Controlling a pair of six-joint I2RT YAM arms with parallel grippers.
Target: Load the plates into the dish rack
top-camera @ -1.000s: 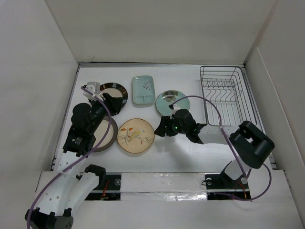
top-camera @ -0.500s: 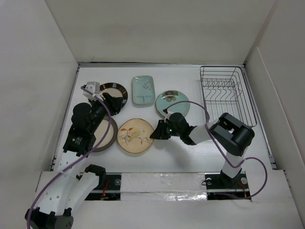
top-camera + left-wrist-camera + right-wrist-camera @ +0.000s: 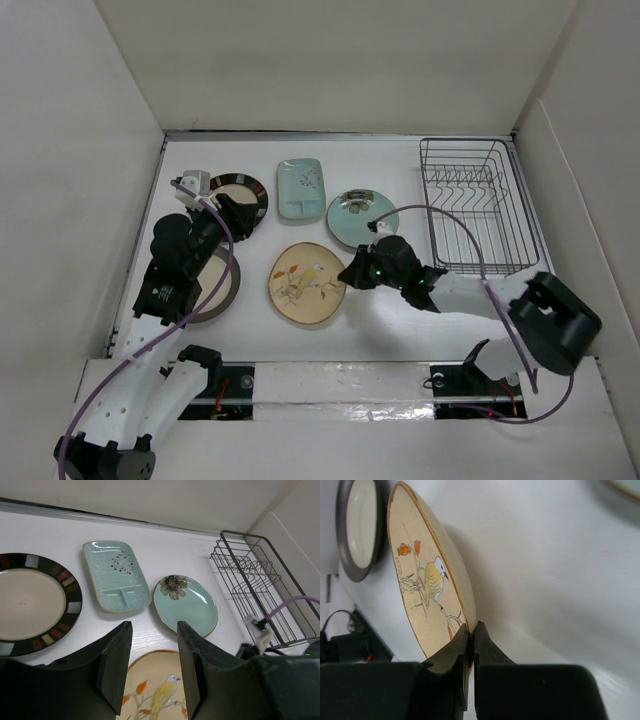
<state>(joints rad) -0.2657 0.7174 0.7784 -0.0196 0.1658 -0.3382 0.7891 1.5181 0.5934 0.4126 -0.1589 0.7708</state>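
White table [image 3: 400, 330]. Right gripper [image 3: 472, 627] pinches tan plate [image 3: 427, 580] rim; left gripper [image 3: 154, 645] spread. Hold firm, swing edge-on toward dish rack [image 3: 462, 141], right of fingers.

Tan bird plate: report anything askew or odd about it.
The tan plate is not lying flat. The right claw is shut on its rim, and the right wrist view shows that edge tipped up off the table, with a shadow beneath. No chip or crack shows.
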